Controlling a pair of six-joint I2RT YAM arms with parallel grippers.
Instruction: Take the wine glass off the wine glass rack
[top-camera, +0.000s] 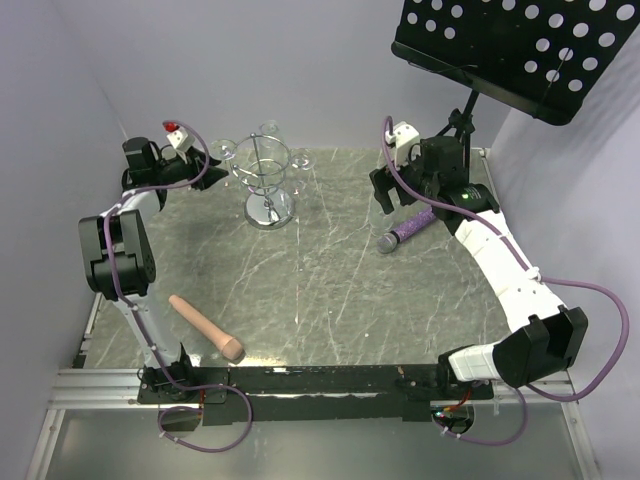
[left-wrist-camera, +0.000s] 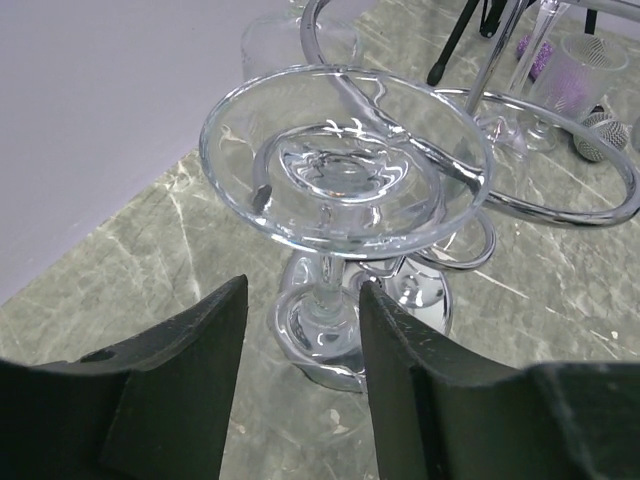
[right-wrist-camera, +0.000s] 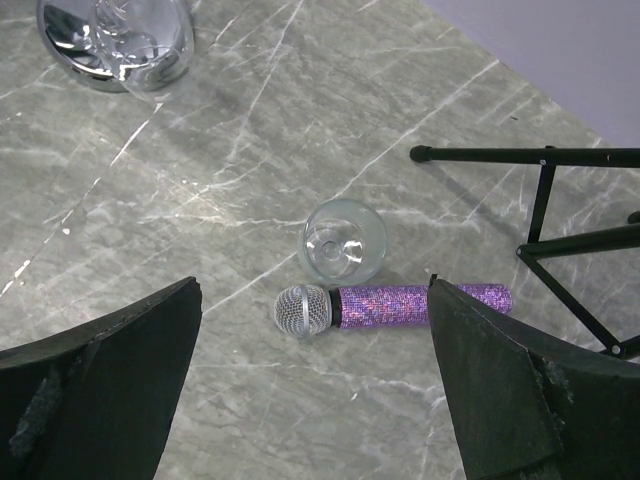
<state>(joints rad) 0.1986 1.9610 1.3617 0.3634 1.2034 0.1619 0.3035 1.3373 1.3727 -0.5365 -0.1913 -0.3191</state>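
The silver wire wine glass rack (top-camera: 268, 185) stands at the back left of the table, with clear wine glasses hanging upside down from its top ring. My left gripper (top-camera: 208, 168) is open at the left-hand wine glass (top-camera: 222, 150). In the left wrist view the glass's foot (left-wrist-camera: 345, 155) rests in a rack loop (left-wrist-camera: 560, 150). Its stem (left-wrist-camera: 326, 285) hangs between my open left gripper's (left-wrist-camera: 302, 292) black fingers (left-wrist-camera: 190, 380), apart from both. My right gripper (top-camera: 384, 200) is open and empty above the table; it also shows in the right wrist view (right-wrist-camera: 312, 288).
A purple glitter microphone (right-wrist-camera: 400, 305) lies below the right gripper, with another clear glass (right-wrist-camera: 345, 240) upright beside it. A black music stand (top-camera: 520, 45) rises at the back right; its legs (right-wrist-camera: 540, 195) reach onto the table. A pinkish-tan microphone (top-camera: 205, 328) lies front left. The rack's base (right-wrist-camera: 110, 40) shows too.
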